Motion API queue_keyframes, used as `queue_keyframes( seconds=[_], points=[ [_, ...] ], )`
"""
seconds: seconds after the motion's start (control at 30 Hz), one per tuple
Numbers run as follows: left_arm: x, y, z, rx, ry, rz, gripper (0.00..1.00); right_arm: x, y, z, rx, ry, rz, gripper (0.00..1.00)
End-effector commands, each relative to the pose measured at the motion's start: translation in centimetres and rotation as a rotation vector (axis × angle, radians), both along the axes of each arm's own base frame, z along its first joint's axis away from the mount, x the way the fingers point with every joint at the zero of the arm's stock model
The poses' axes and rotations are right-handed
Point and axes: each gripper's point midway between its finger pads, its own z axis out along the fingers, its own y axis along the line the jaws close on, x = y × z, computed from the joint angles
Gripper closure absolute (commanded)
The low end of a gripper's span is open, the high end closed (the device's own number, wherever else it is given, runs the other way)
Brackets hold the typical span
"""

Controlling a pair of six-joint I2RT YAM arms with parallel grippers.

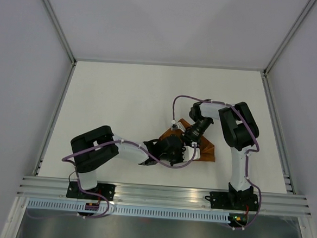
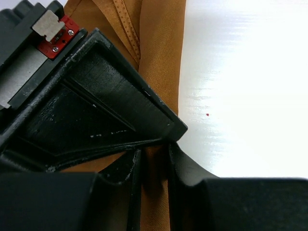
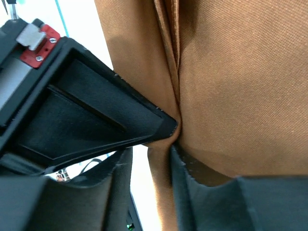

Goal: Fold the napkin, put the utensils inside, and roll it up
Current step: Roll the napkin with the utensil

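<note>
The rust-orange napkin [image 1: 205, 150] lies bunched on the white table, right of centre, mostly hidden under both grippers. My left gripper [image 1: 179, 151] is shut on a fold of the napkin [image 2: 154, 192], its fingertips [image 2: 175, 126] meeting on the cloth. My right gripper [image 1: 190, 136] is opening around another fold of the napkin [image 3: 161, 187], with the cloth [image 3: 240, 86] filling the right wrist view. The two grippers sit close together over the cloth. No utensils show in any view.
The white table [image 1: 121, 105] is walled by grey panels with aluminium rails [image 1: 159, 192] along the near edge. Purple cables loop over both arms. The right arm's elbow [image 1: 238, 127] stands just right of the napkin.
</note>
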Motion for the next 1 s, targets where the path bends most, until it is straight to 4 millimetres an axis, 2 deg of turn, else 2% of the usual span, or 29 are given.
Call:
queue_keyframes(
  seconds=[0.0,0.17,0.43,0.57,0.67,0.7,0.77,0.8,0.83,0.97],
  points=[
    [-2.6,2.1,-4.3,0.121,0.180,-0.034,0.98,4.2,-0.2,-3.9,0.001,-0.275,0.098,0.55],
    [-2.9,2.1,-4.4,0.117,0.213,-0.049,0.98,6.0,0.1,-1.7,0.012,-0.331,0.049,0.51],
    [-3.0,2.3,-4.6,0.108,0.262,-0.049,0.98,9.9,-0.2,1.2,0.065,-0.374,-0.102,0.50],
    [-2.9,2.4,-4.5,0.096,0.298,-0.051,0.98,11.1,-0.6,2.6,0.108,-0.391,-0.161,0.50],
    [-2.9,2.6,-4.5,0.088,0.366,-0.050,0.98,12.5,-1.2,4.2,0.153,-0.435,-0.220,0.50],
    [-2.3,2.6,-4.5,0.081,0.395,-0.033,0.98,12.9,-1.4,4.5,0.166,-0.454,-0.238,0.50],
    [-2.6,2.7,-4.6,0.079,0.464,-0.051,0.98,13.8,-2.3,6.0,0.196,-0.493,-0.281,0.50],
    [-2.1,2.8,-4.8,0.075,0.492,-0.036,0.98,14.0,-2.6,6.1,0.205,-0.515,-0.294,0.51],
    [-2.4,2.6,-4.5,0.063,0.529,-0.055,0.98,14.4,-3.2,7.1,0.216,-0.549,-0.320,0.51],
    [-2.2,2.9,-4.8,0.054,0.666,-0.058,0.98,14.3,-4.3,8.5,0.228,-0.670,-0.332,0.51]
  ],
)
